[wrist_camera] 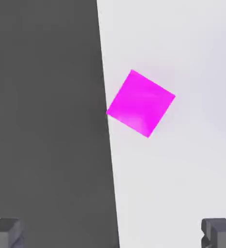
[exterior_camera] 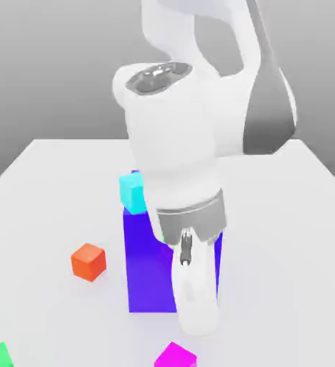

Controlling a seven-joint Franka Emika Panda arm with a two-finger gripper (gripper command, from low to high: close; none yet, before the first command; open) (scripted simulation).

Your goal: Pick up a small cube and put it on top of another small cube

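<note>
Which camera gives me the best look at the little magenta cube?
The hand view: the magenta cube lies whole and unobstructed on the pale table, close to its edge, with the open claw apart from it. In the exterior view the magenta cube sits at the picture's bottom edge, cut off.

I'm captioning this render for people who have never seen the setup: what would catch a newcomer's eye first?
The big white arm dominates the exterior view, bent down over the table in front of a tall blue-purple block with a cyan cube at its top edge. Next comes the magenta cube, lying on the table close to its edge in the hand view, with the jaws standing wide open.
</note>
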